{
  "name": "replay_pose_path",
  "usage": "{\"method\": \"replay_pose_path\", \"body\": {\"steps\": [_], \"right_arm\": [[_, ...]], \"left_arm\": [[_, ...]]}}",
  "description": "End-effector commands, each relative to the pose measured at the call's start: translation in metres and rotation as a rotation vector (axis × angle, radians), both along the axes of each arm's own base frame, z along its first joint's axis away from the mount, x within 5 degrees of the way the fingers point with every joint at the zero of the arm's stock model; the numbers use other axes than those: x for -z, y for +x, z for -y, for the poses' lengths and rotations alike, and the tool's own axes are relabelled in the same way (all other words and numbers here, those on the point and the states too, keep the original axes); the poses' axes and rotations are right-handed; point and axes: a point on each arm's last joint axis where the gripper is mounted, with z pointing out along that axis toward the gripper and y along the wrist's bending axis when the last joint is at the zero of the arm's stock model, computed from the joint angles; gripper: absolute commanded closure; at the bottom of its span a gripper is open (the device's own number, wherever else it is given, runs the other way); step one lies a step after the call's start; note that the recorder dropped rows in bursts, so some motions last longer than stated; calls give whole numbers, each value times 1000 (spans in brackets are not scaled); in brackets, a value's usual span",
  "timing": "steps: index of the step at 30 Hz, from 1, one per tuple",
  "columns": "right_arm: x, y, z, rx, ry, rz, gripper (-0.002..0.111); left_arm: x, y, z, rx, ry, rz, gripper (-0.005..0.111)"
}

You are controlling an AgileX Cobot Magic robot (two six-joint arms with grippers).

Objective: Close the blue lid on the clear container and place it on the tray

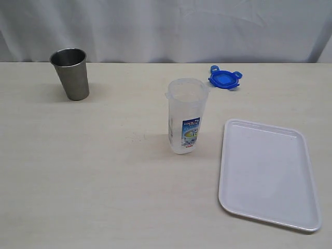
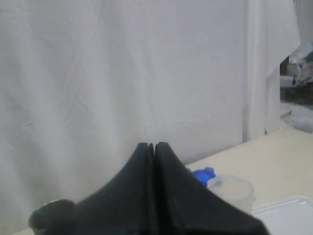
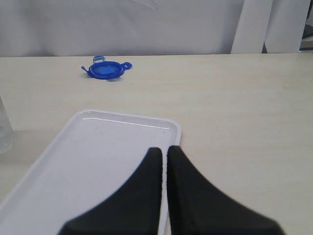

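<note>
Left claw (image 2: 154,145) and right claw (image 3: 164,150), visible only in wrist views, are pinched together; clear container (image 1: 185,116) stands upright.

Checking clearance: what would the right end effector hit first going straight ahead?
Likely the tray, at its far rim, though height is unclear; beyond it only table, then curtain. The lid lies off that line.

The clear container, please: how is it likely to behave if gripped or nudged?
The clear container stands tall and narrow, so a high nudge would probably tip it. It looks empty, hence likely light. Its smooth transparent wall may be slippery.
</note>
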Motion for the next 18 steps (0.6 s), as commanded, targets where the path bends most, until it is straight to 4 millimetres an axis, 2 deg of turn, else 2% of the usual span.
{"method": "replay_pose_path", "body": {"steps": [1,4,9,18], "right_arm": [[1,0,0,-2,5,0,104],[1,0,0,-2,5,0,104],[1,0,0,-2,5,0,104],[1,0,0,-2,5,0,104]], "left_arm": [[3,-30,-7,25,-67,93,99],[-3,-47,-12,27,-91,178,99],[-5,-61,-16,36,-104,247,99],[-6,-64,-24,-58,-72,287,99]]}}
